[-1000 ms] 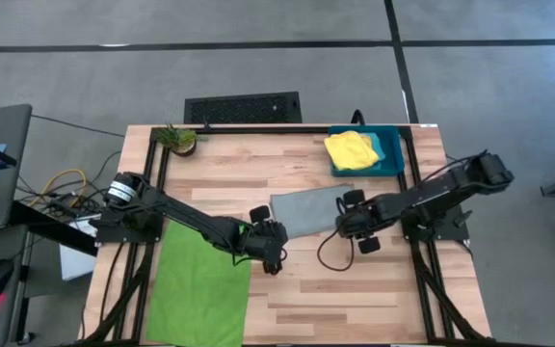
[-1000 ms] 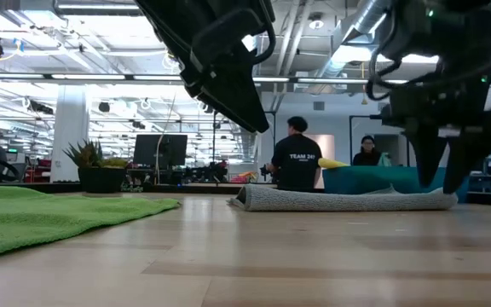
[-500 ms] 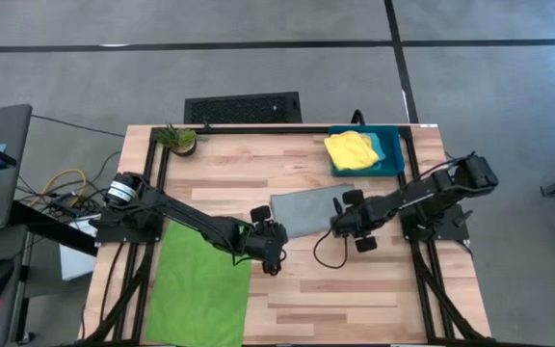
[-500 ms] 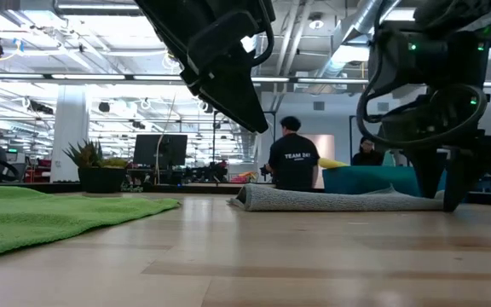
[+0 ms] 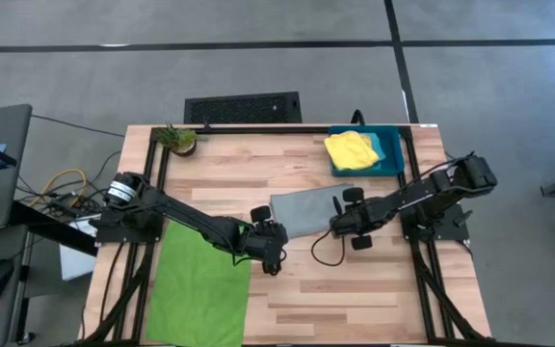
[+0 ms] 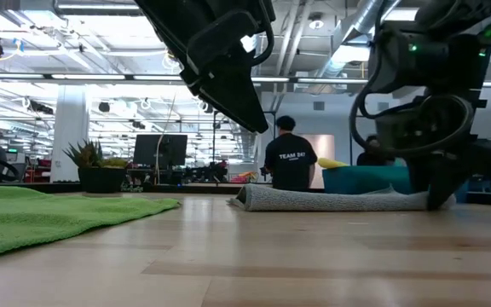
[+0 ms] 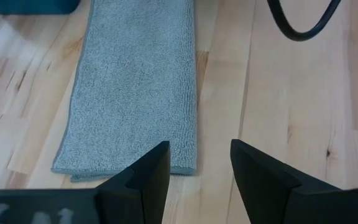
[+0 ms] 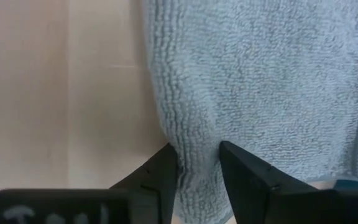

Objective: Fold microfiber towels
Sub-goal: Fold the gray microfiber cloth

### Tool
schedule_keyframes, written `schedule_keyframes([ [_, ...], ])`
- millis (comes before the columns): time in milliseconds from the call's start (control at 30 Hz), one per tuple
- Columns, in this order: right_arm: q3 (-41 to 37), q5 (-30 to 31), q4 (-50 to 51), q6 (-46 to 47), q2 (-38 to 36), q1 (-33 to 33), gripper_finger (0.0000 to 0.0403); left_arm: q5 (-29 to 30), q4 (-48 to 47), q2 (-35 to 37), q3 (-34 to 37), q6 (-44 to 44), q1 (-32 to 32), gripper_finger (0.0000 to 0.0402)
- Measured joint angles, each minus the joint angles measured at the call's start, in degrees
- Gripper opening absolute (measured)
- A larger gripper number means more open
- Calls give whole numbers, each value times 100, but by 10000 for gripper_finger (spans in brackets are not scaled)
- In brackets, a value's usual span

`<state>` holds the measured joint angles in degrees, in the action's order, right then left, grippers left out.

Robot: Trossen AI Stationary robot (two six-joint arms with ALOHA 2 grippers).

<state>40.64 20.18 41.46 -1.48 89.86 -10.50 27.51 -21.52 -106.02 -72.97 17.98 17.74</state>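
Two arms meet over the middle of the wooden table (image 5: 355, 289), and the move ahead turns on how the grey towel (image 5: 306, 212) lies between them. Already folded into a strip, this grey cloth runs left to right across the table's centre, just in front of the dark teal bin (image 5: 393, 164) at the far right, which holds the yellow towel (image 5: 350, 149). The lime green towel (image 5: 198, 284) lies flat and unfolded at the near left, well apart from the grey one.

At the strip's right-hand end, the right gripper (image 8: 197, 168) is down on the table with its fingers part-closed around a raised ridge of grey cloth, so that they look to be pinching the edge; it is clearly the nearer claw. At the left-hand end, the left gripper (image 7: 199, 163) hovers with its fingers part open and nothing between them, the strip's short edge just ahead of its tips.

I judge the next fold must carry the right end leftward along the strip's length.
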Motion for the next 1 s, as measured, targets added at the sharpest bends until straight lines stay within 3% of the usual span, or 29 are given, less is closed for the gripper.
schedule_keyframes([
  [133,-2,22,-81,-4,8,4,108,0,0,0,0,0,0,163],
  [367,-11,28,-132,-141,24,21,12,-28,-2,0,-2,1,0,163],
  [633,442,-10,321,-664,22,15,6,-315,-21,0,-2,312,3,163],
  [1000,1297,-39,312,-2165,14,42,5,-278,-812,0,-7,1646,26,163],
])
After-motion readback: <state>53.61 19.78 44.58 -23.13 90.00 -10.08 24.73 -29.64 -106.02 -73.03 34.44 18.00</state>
